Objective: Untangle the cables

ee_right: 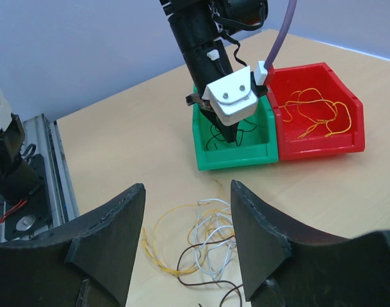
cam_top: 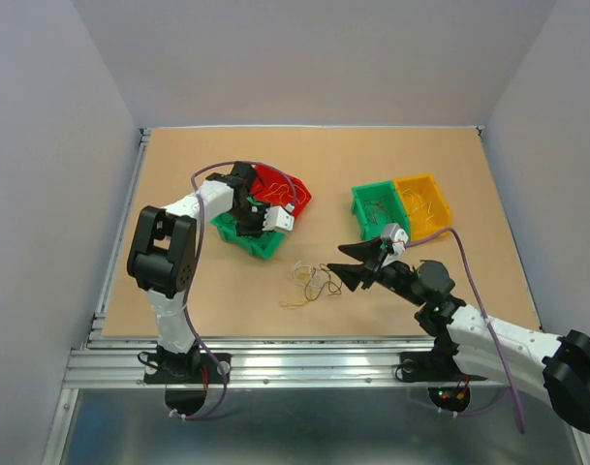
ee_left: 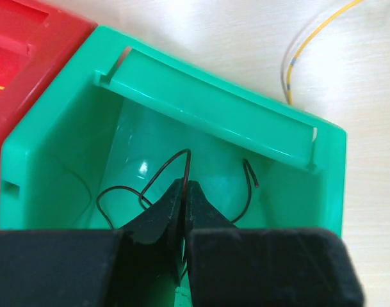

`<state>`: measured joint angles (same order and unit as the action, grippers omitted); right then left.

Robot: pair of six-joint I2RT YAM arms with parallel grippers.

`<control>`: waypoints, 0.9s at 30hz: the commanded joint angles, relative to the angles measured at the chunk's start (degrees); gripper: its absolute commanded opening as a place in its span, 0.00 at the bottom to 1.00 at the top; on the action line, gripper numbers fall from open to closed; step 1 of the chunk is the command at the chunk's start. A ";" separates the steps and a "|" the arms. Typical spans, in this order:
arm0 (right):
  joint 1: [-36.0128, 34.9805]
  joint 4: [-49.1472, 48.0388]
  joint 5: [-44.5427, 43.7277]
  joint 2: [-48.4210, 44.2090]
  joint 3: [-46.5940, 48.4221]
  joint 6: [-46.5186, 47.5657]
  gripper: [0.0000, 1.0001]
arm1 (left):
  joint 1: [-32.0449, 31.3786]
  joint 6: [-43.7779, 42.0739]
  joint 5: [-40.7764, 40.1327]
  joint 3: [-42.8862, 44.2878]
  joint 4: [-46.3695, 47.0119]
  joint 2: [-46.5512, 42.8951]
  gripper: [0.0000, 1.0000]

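Observation:
The cables [cam_top: 312, 283] lie as a loose tangle of yellow, whitish and dark wires on the table, also in the right wrist view [ee_right: 204, 246]. My right gripper [cam_top: 351, 263] hovers open just right of the tangle, which shows between its fingers [ee_right: 187, 187]. My left gripper [cam_top: 248, 228] reaches down into a green bin [ee_left: 214, 109]. Its jaws [ee_left: 184, 185] are shut on a thin dark cable [ee_left: 182, 160] that loops over the bin floor.
A red bin [ee_right: 323, 144] holding orange-yellow wires [ee_right: 316, 112] touches the left green bin [cam_top: 259, 249]. A second green bin [cam_top: 377, 206] and a yellow bin [cam_top: 422, 205] stand at the back right. One yellow wire [ee_left: 303, 48] of the tangle lies on the table in front of the bin.

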<state>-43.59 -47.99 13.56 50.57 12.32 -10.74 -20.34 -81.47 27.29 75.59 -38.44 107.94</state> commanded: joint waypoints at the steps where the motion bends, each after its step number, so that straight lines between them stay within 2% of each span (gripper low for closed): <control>1: -0.35 -1.50 0.50 -0.73 0.60 0.28 0.61 | -0.14 -2.20 4.09 -1.76 -0.32 -4.93 0.14; 4: -0.35 -1.50 0.76 -0.56 0.78 0.28 0.61 | -0.05 0.17 4.27 -3.43 3.53 -6.51 0.18; 8: -0.26 -1.58 0.85 0.06 1.04 0.28 0.61 | -0.05 4.47 3.21 -6.94 9.68 -11.16 0.31; 9: -0.35 -1.58 0.85 0.32 1.04 0.28 0.61 | -0.05 6.22 3.12 -7.04 10.39 -12.65 0.39; 10: -0.35 -1.58 0.94 0.32 1.04 0.28 0.61 | -0.14 5.89 2.95 -6.95 9.96 -13.19 0.40; 12: -0.35 -1.67 1.12 0.50 1.22 0.28 0.61 | -0.14 6.76 3.12 -6.69 9.96 -13.99 0.55; 14: -0.26 -1.58 1.20 0.50 1.22 0.28 0.61 | -0.23 7.38 2.95 -6.51 10.04 -14.69 0.59; 15: -0.26 -1.58 1.20 0.50 1.22 0.28 0.61 | -0.23 7.47 2.77 -6.42 10.05 -14.86 0.67; 23: -0.26 -1.06 0.42 0.15 1.48 -0.50 0.61 | -0.23 7.82 3.38 -3.35 6.44 -17.23 0.74; 27: -0.26 9.28 -0.46 1.55 5.86 0.28 0.67 | -3.03 8.33 9.08 -6.24 6.78 -25.20 0.83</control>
<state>-43.59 -46.00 13.96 51.11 12.58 -10.87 -20.58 -74.48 29.71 69.67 -31.00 92.86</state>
